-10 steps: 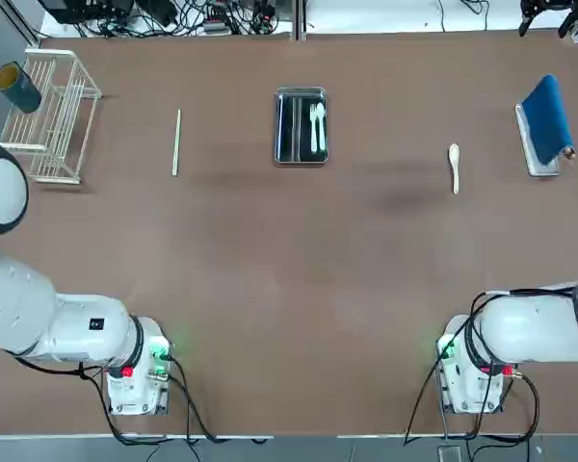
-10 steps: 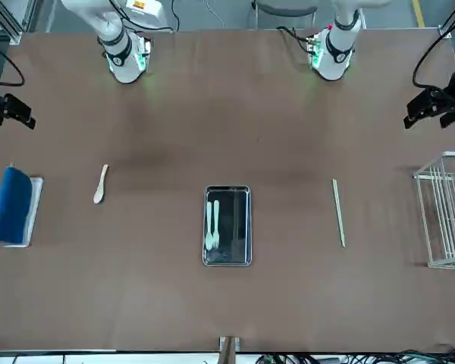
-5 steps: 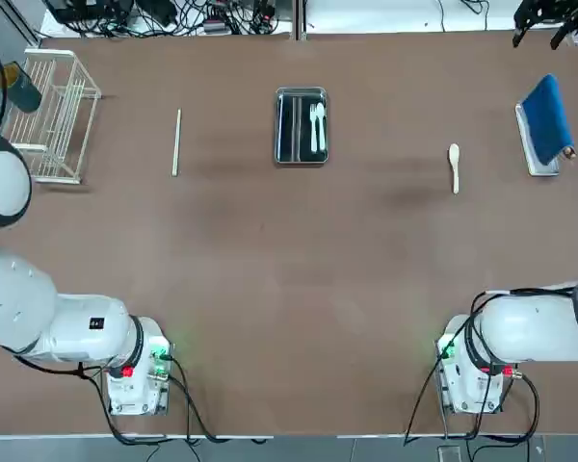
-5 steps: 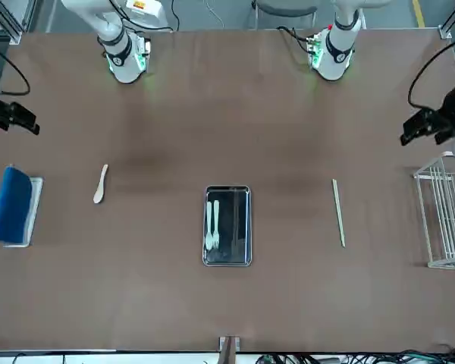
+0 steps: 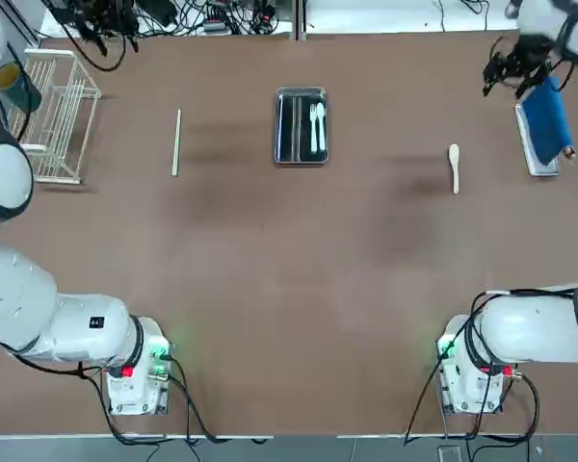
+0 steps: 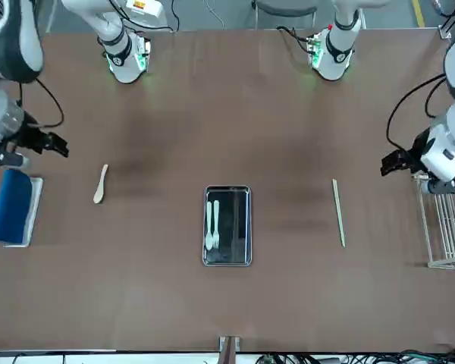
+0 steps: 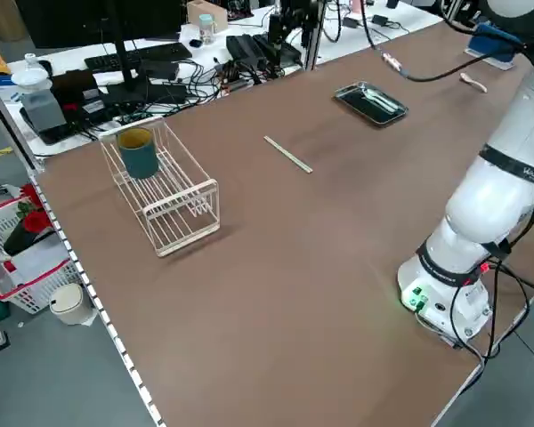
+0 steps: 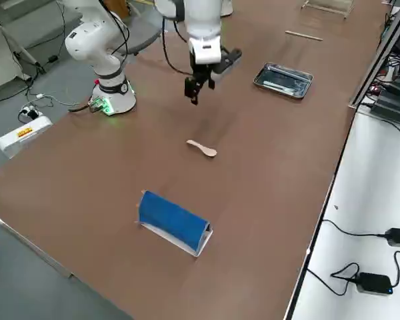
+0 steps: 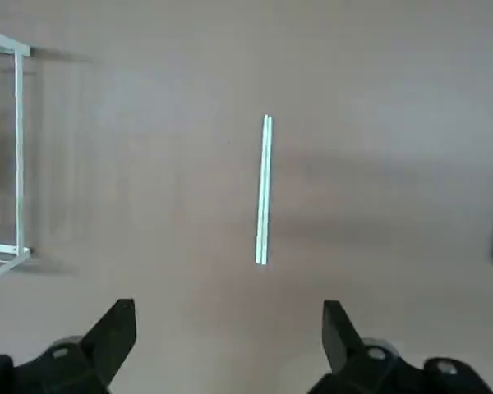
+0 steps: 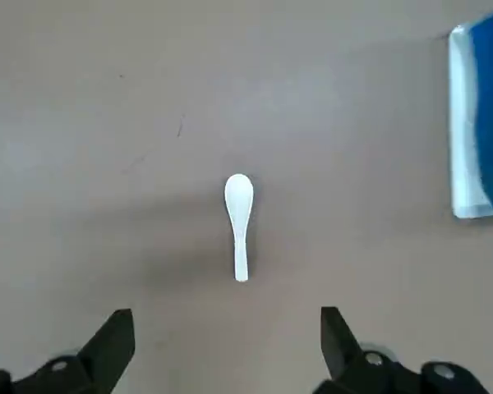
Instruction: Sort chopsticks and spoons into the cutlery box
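Both jaws wide open and empty; chopsticks and spoon out on bench

Landmark: cutlery box (image 5: 302, 126), shiny steel, dark inside, on the bench (image 5: 299, 289). White fork (image 6: 216, 224) and a second white utensil (image 6: 208, 226) lie in it side by side.

Chopsticks (image 9: 264, 189): flat on the bench, well apart from the box on the robot's left, the two lying together. Wire rack (image 5: 53, 115) farther out that way, green cup (image 7: 138, 153) on it.

Spoon (image 10: 240, 226): flat on the bench, to the box's right. Blue cloth (image 8: 175, 219) on a white holder (image 8: 177, 241) farther right.

Left gripper (image 9: 230, 324): above the bench between rack and box, jaws fully apart, nothing held.

Right gripper (image 10: 228, 328): above the bench right of the box, same state.
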